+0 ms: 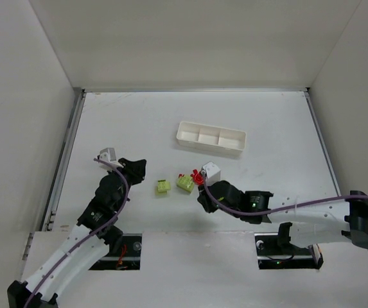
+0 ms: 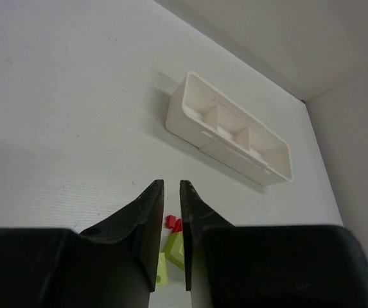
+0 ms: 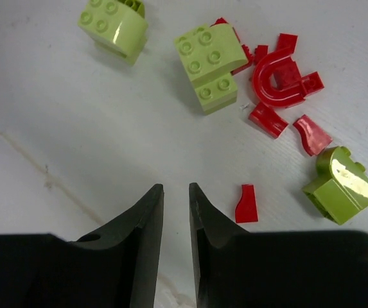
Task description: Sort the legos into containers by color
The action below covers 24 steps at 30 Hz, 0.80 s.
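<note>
Three yellow-green legos (image 1: 163,187) (image 1: 185,183) and a cluster of small red legos (image 1: 196,176) lie on the table in front of the white three-compartment tray (image 1: 190,136), whose compartments look empty. In the right wrist view I see three yellow-green bricks (image 3: 114,25) (image 3: 209,64) (image 3: 341,186), a red arch (image 3: 280,80) and several loose red pieces (image 3: 246,204). My right gripper (image 3: 176,189) (image 1: 203,199) hovers just short of them, jaws nearly together and empty. My left gripper (image 2: 171,185) (image 1: 135,168) sits left of the bricks, jaws nearly together and empty, with red (image 2: 173,223) and green (image 2: 176,250) legos showing between its fingers.
White walls enclose the table on the left, back and right. The table's front edge (image 3: 36,167) runs just under my right gripper. The tray (image 2: 190,122) lies beyond the bricks, toward the back right.
</note>
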### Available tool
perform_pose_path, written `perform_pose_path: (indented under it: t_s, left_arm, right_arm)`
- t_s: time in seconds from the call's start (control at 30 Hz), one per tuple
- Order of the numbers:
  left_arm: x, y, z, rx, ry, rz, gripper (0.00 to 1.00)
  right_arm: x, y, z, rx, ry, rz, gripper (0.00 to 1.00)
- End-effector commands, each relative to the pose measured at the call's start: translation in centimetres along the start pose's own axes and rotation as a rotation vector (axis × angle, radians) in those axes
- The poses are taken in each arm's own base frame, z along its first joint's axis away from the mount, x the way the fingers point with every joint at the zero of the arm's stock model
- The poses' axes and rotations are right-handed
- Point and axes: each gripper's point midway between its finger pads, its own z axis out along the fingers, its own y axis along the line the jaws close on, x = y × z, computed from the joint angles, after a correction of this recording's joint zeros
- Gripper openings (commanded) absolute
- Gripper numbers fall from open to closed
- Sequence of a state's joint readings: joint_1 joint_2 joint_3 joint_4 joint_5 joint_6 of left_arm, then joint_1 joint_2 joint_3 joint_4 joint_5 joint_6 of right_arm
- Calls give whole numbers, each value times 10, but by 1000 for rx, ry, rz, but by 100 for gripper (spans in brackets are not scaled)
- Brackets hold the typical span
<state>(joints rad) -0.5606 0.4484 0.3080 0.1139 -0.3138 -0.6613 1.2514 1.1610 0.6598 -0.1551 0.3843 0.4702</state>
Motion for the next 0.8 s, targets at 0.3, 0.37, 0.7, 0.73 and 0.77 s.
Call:
perform_pose_path:
  t_s: [0.3, 0.37, 0.7, 0.73, 0.77]
  left_arm:
    - [25, -5, -14, 11, 142, 67, 36]
    - [27, -14, -16, 45, 146, 71, 37]
    - [41, -69, -5, 177, 182, 106, 41]
    - [45, -74, -5, 185, 195, 111, 41]
    - [48, -78, -5, 193, 204, 115, 42]
  right_arm:
    - [-48, -48, 3, 161, -146, 170, 51]
    - [-38, -73, -4, 261, -139, 220, 53]
    - [25, -116, -12, 504, 25, 343, 68]
    - [31, -115, -9, 507, 38, 347, 71]
    - [35, -116, -6, 511, 46, 344, 73]
